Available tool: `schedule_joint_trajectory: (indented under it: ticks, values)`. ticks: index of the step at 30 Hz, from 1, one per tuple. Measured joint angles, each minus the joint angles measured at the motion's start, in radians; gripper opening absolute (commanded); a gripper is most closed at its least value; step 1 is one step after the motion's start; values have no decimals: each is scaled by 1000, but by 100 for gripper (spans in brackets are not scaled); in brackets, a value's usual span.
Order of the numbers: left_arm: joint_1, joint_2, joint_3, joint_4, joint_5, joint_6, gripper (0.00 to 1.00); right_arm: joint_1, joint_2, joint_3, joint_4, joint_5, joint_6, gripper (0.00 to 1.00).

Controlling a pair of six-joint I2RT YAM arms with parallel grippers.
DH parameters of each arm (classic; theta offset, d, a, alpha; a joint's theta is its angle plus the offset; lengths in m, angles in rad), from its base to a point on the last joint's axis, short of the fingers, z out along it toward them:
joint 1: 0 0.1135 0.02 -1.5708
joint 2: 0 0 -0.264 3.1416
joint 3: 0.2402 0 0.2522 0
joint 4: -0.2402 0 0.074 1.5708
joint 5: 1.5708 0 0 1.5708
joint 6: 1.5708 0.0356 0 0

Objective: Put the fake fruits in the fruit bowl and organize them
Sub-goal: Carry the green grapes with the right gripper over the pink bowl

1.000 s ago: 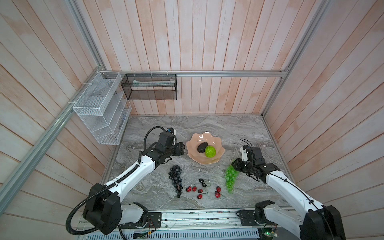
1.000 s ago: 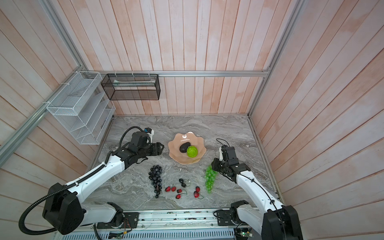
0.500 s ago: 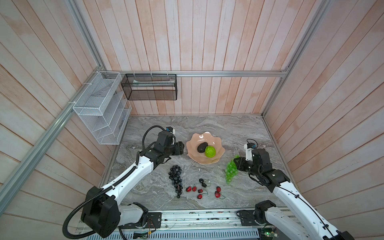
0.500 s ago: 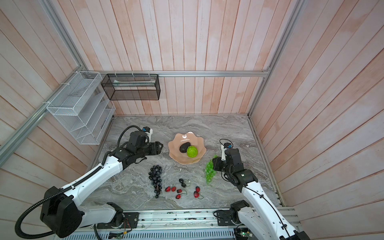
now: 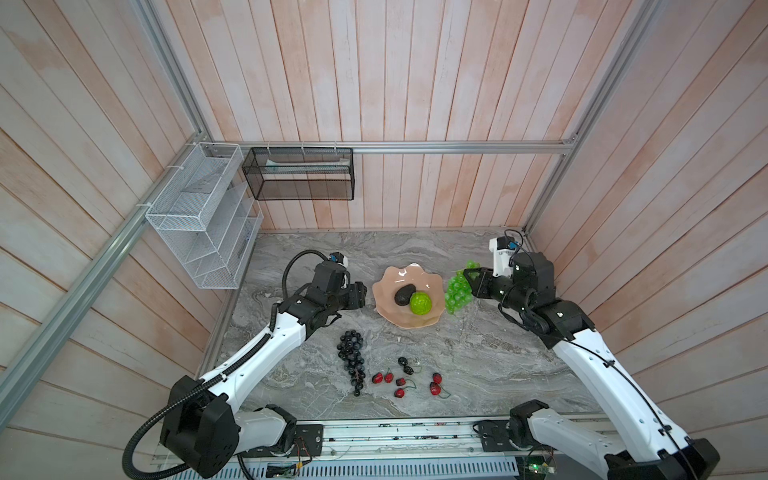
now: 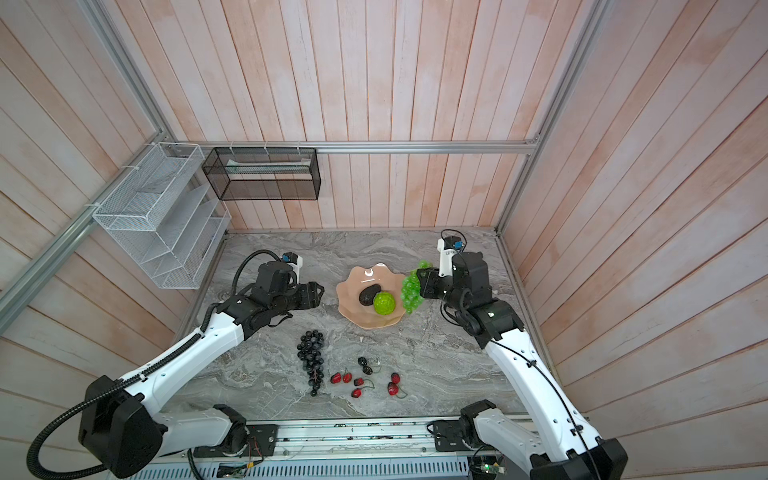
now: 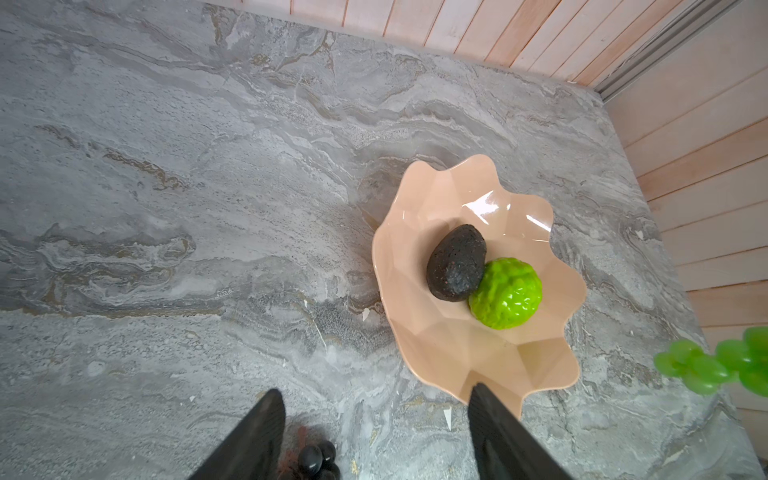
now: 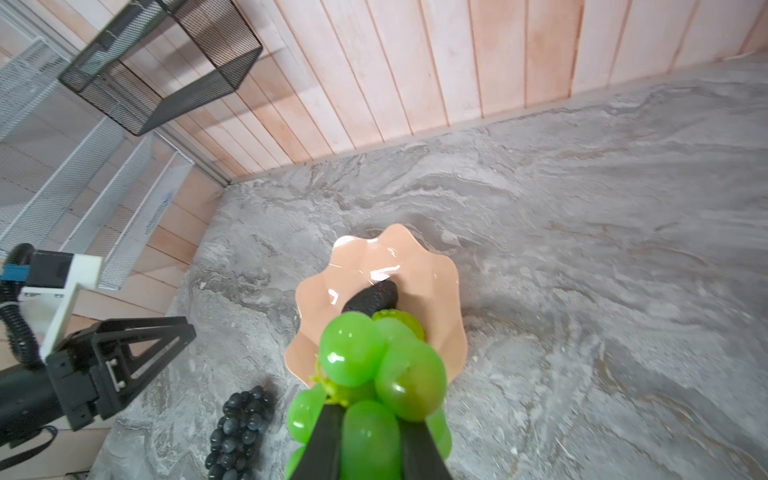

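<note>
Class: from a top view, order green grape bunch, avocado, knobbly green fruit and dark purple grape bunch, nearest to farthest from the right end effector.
1. green grape bunch: gripped by the right end effector.
2. knobbly green fruit: bowl's right side.
3. avocado: bowl's middle.
4. dark purple grape bunch: table, front left.

No readable text (nor labels); none
</note>
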Motion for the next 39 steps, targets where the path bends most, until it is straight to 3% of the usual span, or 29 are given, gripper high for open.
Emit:
schedule_joint_trajectory:
  ticks: [9, 16, 29, 39]
  values:
    - [0, -37, 0, -8, -26, -4, 72, 103, 214, 51, 95, -88, 20, 17]
    - [0, -50, 0, -24, -41, -3, 73, 182, 352, 145, 95, -86, -26, 17]
    - [0, -64, 0, -23, -55, -10, 73, 188, 335, 134, 74, -42, -116, 17]
    - [0, -67, -10, -24, -56, -19, 73, 179, 300, 14, 181, -135, -44, 16]
